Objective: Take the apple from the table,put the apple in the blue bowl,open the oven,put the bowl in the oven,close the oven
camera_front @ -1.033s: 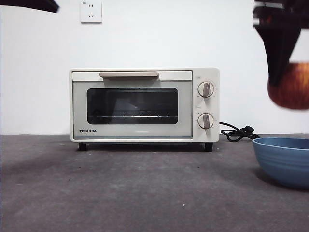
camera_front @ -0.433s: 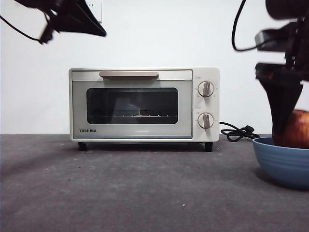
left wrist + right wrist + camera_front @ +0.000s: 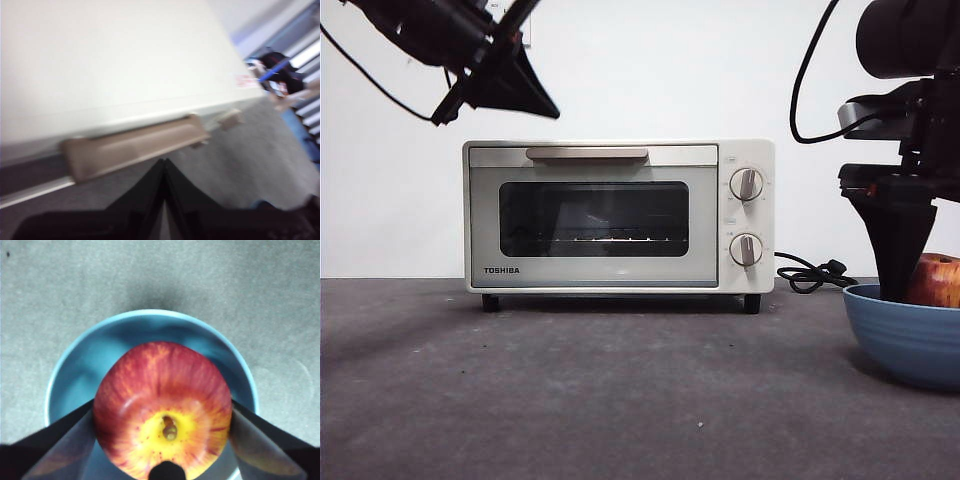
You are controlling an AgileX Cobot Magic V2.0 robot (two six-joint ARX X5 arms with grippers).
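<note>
The red and yellow apple sits low inside the blue bowl, stem dimple facing the camera. My right gripper is shut on it, one jaw pressed against each side. From the front, the apple peeks over the bowl rim at the right edge, with my right gripper reaching down into it. The cream oven stands with its door closed. My left gripper hangs shut above its top left corner. The blurred left wrist view shows my left gripper just off the beige handle.
The dark grey table stretches in front of the oven. A black power cord lies coiled between the oven and the bowl. A white wall stands close behind.
My right gripper has lowered the apple from above the bowl down into it. My left gripper has come in from the top left corner, down and right toward the oven's top.
</note>
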